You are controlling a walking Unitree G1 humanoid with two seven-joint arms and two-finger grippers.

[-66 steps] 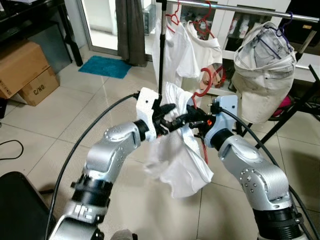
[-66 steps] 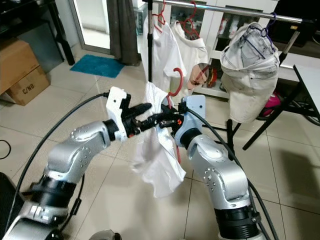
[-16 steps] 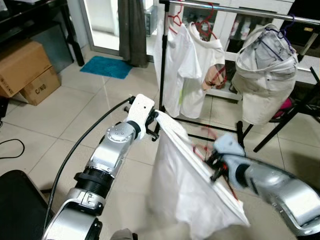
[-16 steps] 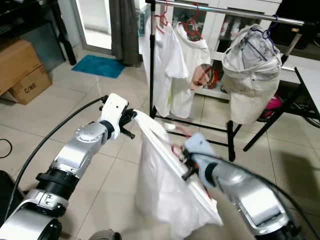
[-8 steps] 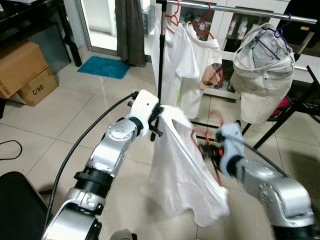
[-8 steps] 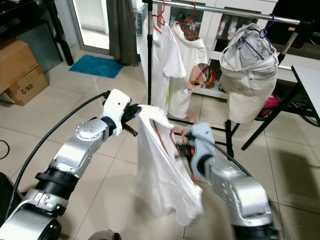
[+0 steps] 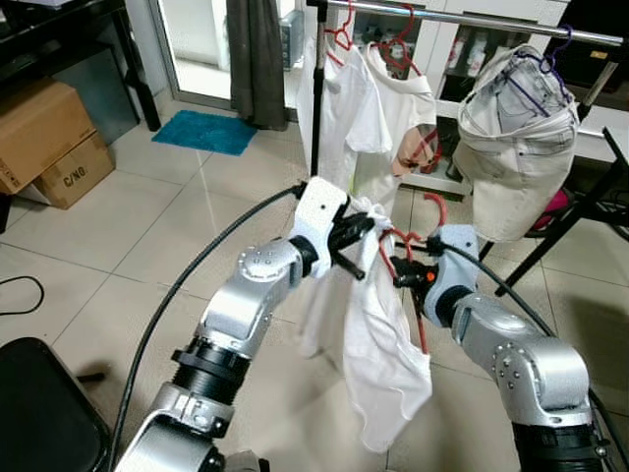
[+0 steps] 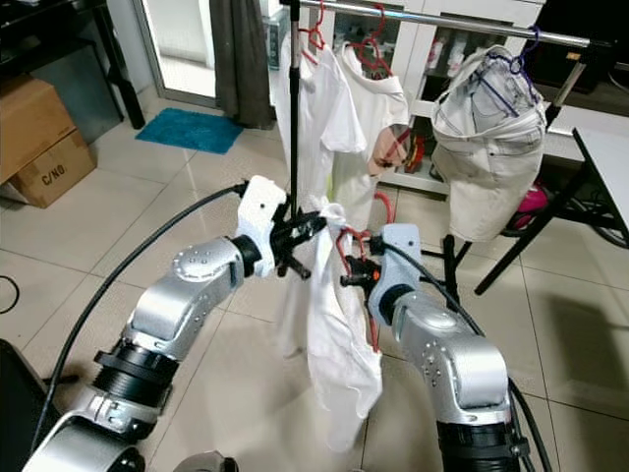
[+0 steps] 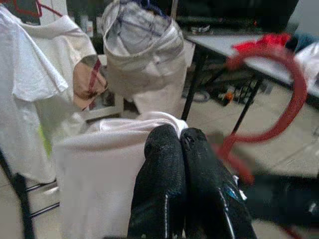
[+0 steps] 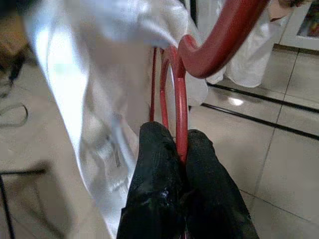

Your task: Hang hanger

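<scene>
A white shirt (image 7: pixel 378 339) hangs on a red hanger (image 7: pixel 421 324) in mid-air between my two arms, in front of the metal clothes rail (image 7: pixel 472 18). My left gripper (image 7: pixel 356 236) is shut on the shirt's fabric at the top edge; in the left wrist view its fingertips (image 9: pixel 172 142) pinch the white cloth (image 9: pixel 94 164). My right gripper (image 7: pixel 401 277) is shut on the hanger's neck just below its hook (image 7: pixel 433 210). The right wrist view shows the red wire (image 10: pixel 180 117) clamped between the black fingers (image 10: pixel 154 169), with the shirt (image 10: pixel 79 74) draped beside it.
Two white shirts (image 7: pixel 359 118) on red hangers and a beige garment (image 7: pixel 516 138) on a purple hanger hang from the rail. The rack's black post (image 7: pixel 316 98) stands just behind my left gripper. Cardboard boxes (image 7: pixel 44 138) sit at the left, a black table frame (image 7: pixel 580 211) at the right.
My left gripper has closed on the shirt, which, stretched wide a second ago, now hangs narrow. The right gripper has come down with the hanger.
</scene>
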